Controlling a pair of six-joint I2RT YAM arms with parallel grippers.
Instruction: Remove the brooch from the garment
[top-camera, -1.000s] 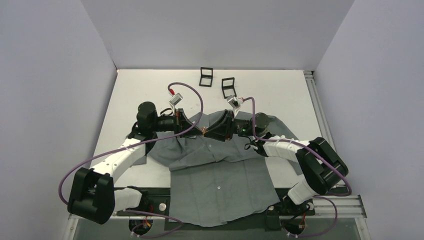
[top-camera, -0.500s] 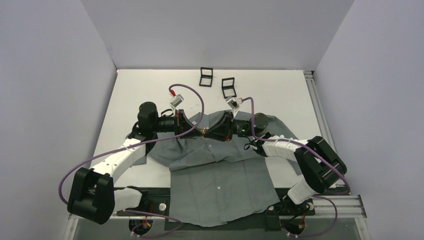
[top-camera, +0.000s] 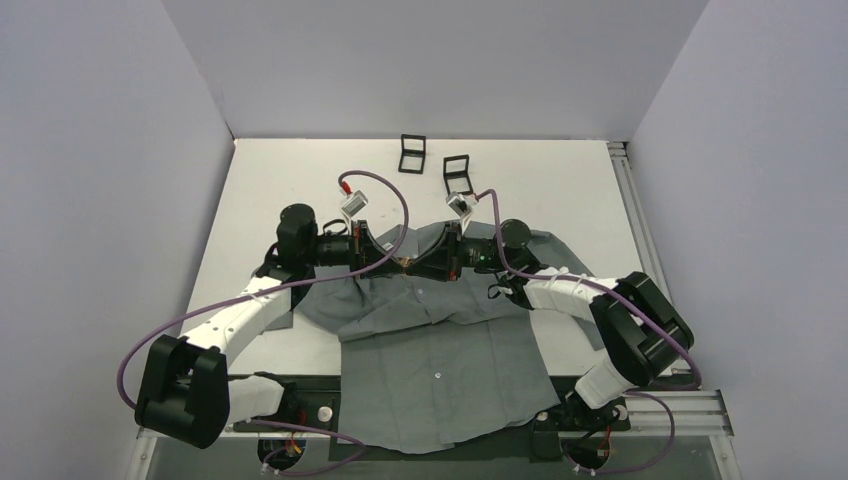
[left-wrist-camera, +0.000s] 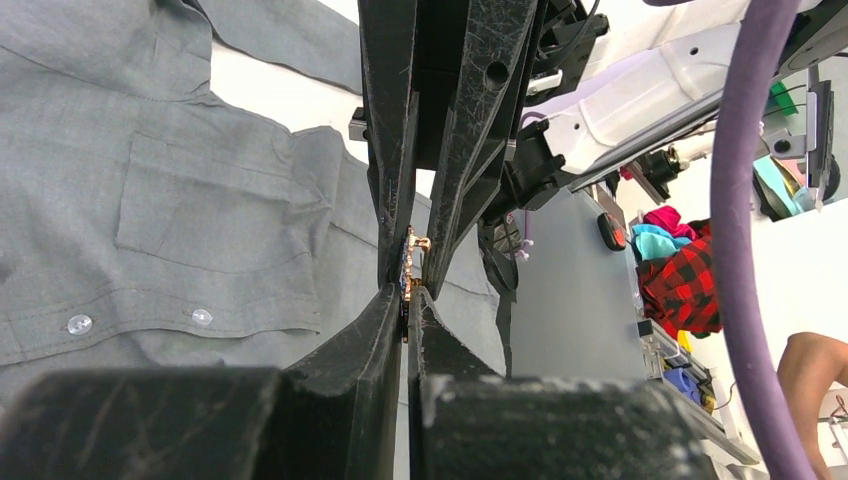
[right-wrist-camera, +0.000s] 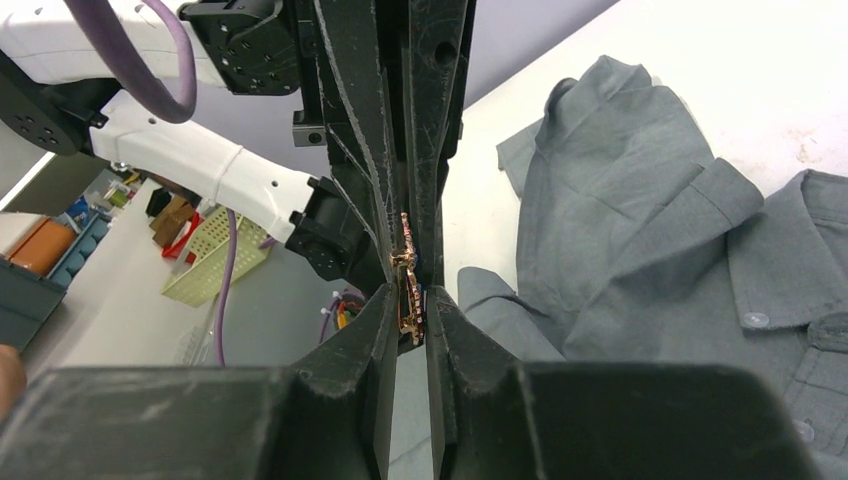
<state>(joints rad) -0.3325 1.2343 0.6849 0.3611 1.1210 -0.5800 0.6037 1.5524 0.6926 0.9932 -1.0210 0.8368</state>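
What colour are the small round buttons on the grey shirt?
White buttons, clearest in left wrist view.

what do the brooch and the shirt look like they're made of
The brooch looks like metal with a shiny coppery finish: thin glinting edges show, but it is seen edge-on and mostly hidden, so this is a guess. The shirt is woven cloth, perhaps cotton or a blend: matte grey, fine heathered weave, soft folds, stitched seams. Its buttons look like pale glossy plastic.

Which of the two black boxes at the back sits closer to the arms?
The right-hand black box, just beyond the right wrist camera. The other box sits farther back and to the left, nearer the rear wall.
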